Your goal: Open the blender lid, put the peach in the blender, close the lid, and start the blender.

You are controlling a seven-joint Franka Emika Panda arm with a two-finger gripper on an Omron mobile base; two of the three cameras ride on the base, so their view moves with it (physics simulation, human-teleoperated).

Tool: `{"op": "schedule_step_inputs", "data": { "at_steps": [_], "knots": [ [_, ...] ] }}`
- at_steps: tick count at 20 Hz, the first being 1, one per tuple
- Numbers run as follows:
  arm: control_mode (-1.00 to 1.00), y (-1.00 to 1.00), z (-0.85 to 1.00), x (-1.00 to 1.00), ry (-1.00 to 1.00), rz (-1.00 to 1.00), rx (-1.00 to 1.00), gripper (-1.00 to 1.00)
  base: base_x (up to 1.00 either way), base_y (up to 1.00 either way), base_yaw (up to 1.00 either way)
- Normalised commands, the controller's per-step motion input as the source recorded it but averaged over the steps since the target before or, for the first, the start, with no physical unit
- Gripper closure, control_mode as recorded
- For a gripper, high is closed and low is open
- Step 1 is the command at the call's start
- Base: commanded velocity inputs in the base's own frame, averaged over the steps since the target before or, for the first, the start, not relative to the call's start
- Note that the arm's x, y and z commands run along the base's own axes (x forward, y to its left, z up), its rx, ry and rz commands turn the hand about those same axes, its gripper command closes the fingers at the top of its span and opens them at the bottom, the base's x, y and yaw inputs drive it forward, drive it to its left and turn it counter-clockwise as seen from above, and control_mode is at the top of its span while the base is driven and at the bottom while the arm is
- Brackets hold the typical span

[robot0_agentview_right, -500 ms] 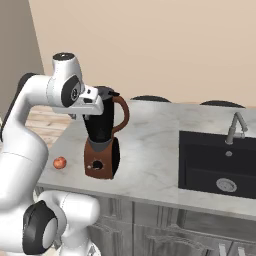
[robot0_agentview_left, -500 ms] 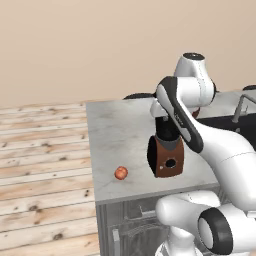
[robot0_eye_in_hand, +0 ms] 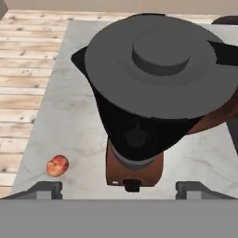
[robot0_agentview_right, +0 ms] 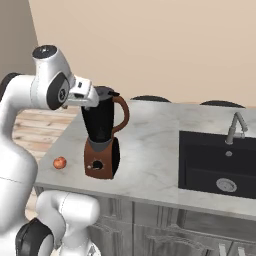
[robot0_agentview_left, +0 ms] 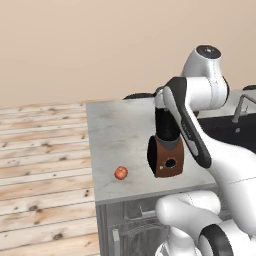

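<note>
We see blender lid (robot0_eye_in_hand: 160, 65) on blender (robot0_agentview_right: 102, 137), peach (robot0_agentview_left: 120, 173) on counter (robot0_agentview_left: 117, 130) left of base. Gripper (robot0_eye_in_hand: 118, 188) fingers apart, empty, in front of lid. All steps remain.

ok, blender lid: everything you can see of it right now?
The blender lid is a round, flat, dark grey cap with a low raised disc at its centre, matte like plastic. It sits level on top of the dark jar, covering the rim, so the blender is shut. The hand view looks down on it from just above. The jaws stand wide apart and nothing visibly grips the lid; whether anything touches it beyond the jar can't be told.
</note>
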Motion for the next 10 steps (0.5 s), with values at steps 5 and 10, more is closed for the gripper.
{"op": "schedule_step_inputs", "data": {
  "at_steps": [5,10],
  "knots": [
    [-1.00,-0.02,0.77,-0.02,-0.12,-0.14,-0.01,-1.00,0.00,0.00,0.00],
    [-1.00,-0.25,0.27,0.11,0.00,-0.01,0.00,-1.00,0.00,0.00,0.00]
  ]
}}
